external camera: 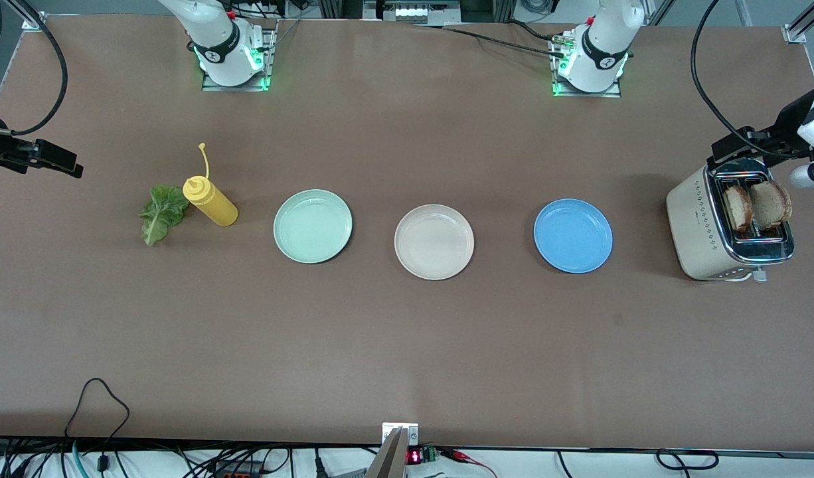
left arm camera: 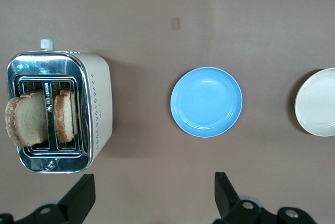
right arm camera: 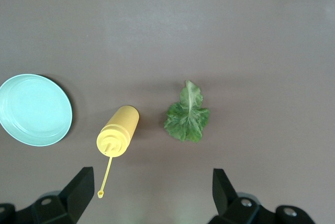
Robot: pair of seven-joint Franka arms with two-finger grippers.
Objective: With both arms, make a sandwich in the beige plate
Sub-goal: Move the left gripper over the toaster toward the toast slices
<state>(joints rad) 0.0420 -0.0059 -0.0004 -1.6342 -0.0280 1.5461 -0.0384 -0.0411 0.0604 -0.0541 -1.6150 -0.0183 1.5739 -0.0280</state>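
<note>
The beige plate point(external camera: 433, 241) lies bare in the middle of the table; its edge also shows in the left wrist view point(left arm camera: 319, 102). Two toasted bread slices point(external camera: 739, 207) point(external camera: 771, 204) stand in the toaster point(external camera: 696, 229) at the left arm's end, and show in the left wrist view point(left arm camera: 26, 119) point(left arm camera: 65, 115). A green lettuce leaf point(external camera: 161, 212) point(right arm camera: 187, 116) lies at the right arm's end. My left gripper point(external camera: 739, 149) point(left arm camera: 154, 192) hangs open and empty above the toaster's edge. My right gripper point(external camera: 55, 159) point(right arm camera: 152, 192) hangs open and empty over the table beside the lettuce.
A blue plate point(external camera: 573, 236) point(left arm camera: 206, 101) lies between the beige plate and the toaster. A mint green plate point(external camera: 313, 226) point(right arm camera: 34, 110) lies between the beige plate and a yellow squeeze bottle point(external camera: 210, 199) point(right arm camera: 118, 130), which lies on its side near the lettuce.
</note>
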